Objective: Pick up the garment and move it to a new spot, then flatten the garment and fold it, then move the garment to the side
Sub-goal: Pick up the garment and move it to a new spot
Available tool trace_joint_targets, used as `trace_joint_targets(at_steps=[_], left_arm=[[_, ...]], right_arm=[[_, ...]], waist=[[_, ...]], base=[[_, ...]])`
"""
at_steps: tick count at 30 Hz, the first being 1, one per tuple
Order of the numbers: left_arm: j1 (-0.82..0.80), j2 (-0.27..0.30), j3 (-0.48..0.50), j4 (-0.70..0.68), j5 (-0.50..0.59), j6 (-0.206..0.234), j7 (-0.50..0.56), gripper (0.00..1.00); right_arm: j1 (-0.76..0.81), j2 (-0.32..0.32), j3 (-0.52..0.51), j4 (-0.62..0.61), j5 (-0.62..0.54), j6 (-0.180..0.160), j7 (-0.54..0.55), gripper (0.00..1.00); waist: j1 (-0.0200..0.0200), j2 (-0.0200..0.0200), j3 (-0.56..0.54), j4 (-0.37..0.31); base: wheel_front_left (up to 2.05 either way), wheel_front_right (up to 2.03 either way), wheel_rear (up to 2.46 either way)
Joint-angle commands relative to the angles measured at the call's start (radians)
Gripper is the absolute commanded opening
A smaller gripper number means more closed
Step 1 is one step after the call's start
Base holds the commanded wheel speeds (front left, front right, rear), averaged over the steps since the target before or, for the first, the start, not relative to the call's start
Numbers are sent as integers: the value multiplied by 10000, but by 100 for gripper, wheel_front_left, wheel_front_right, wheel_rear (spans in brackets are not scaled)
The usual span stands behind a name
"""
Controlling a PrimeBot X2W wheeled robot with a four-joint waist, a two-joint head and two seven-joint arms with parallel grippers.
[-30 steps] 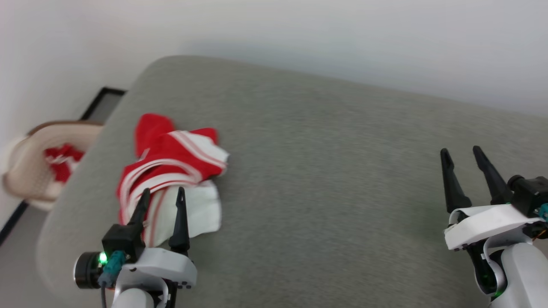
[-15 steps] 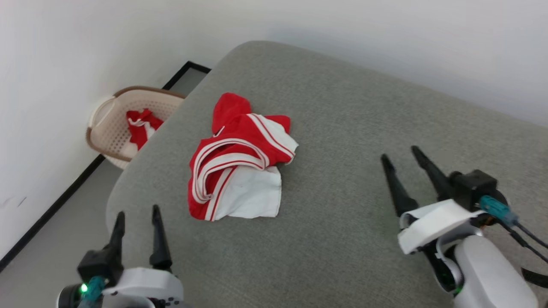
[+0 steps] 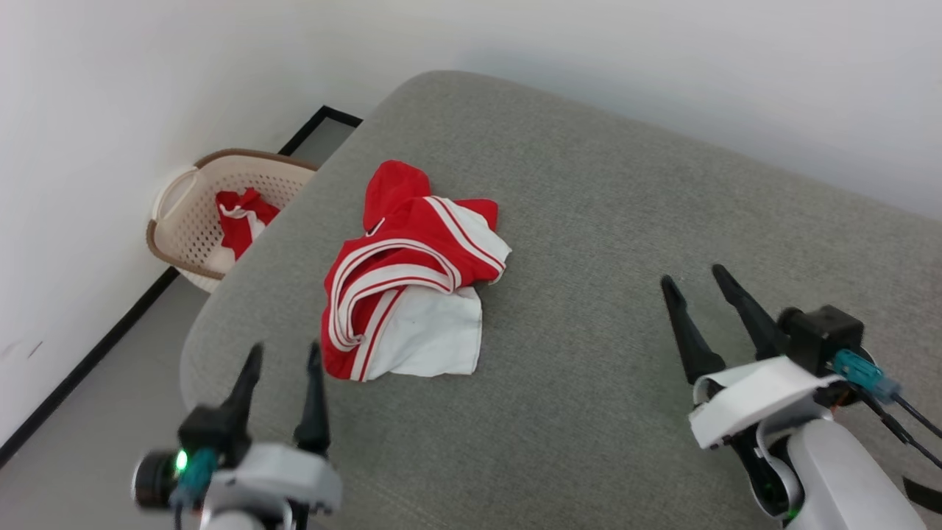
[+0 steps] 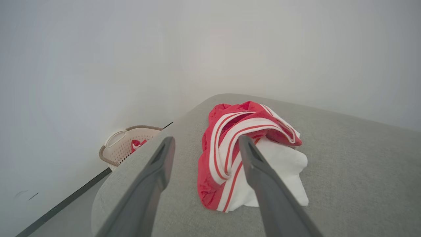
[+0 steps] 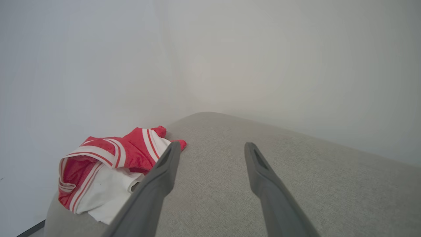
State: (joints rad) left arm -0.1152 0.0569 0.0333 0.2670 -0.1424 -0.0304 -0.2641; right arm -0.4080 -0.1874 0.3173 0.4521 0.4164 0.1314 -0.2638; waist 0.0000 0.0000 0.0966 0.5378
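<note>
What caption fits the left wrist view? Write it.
Open left gripper facing crumpled red-white jersey shirt on grey fabric cushion.

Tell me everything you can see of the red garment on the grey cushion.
The garment is soft-looking fabric, red with a white panel and red-and-white striped trim. It lies crumpled in a loose heap near the left end of the grey cushion, resting on it alone. The open left hand hovers at its near edge, seemingly not touching.

The crumpled garment [image 4: 279, 154] was seen on the grey cushion [image 4: 345, 164], just beyond the left hand [image 4: 206, 140], whose fingers were spread; a basket [image 4: 120, 151] was seen far left.
</note>
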Motion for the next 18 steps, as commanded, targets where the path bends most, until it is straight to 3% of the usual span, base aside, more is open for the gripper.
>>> trace_joint_targets(at_steps=[1,6,11,14,15,16,18], left_arm=[[-556,171,-126,337,161,-291,-5,100],[-2047,836,-352,1905,189,-771,60,100],[-3765,1601,-1234,4209,-540,-1006,2083,100],[-4610,2061,-1842,4914,-1820,-1002,3434,100],[-4610,2061,-1842,4914,-1820,-1002,3434,100],[-4986,2413,-2228,5170,-2749,-1004,4144,100],[-5261,2712,-2622,5281,-3595,-1005,4800,100]], right_arm=[[244,-22,-224,-110,-96,-12,-8,100],[323,13,-318,-321,-244,-14,-8,100],[268,-89,-344,-425,-278,-12,-6,100],[110,-88,-390,-523,-250,-14,-8,100],[110,-88,-390,-523,-250,-14,-8,100],[1,-42,-415,-588,-246,-12,-8,100],[-102,-3,-421,-636,-247,-14,-8,100]], waist=[[0,0,-9,-83],[0,0,403,-979],[0,0,903,-1732],[0,0,1236,-2174],[0,0,1236,-2174],[0,0,1468,-2482],[0,0,1693,-2796]], base=[[0,0,0],[0,0,0],[0,0,0],[0,0,0],[0,0,0],[0,0,0],[0,0,0]])
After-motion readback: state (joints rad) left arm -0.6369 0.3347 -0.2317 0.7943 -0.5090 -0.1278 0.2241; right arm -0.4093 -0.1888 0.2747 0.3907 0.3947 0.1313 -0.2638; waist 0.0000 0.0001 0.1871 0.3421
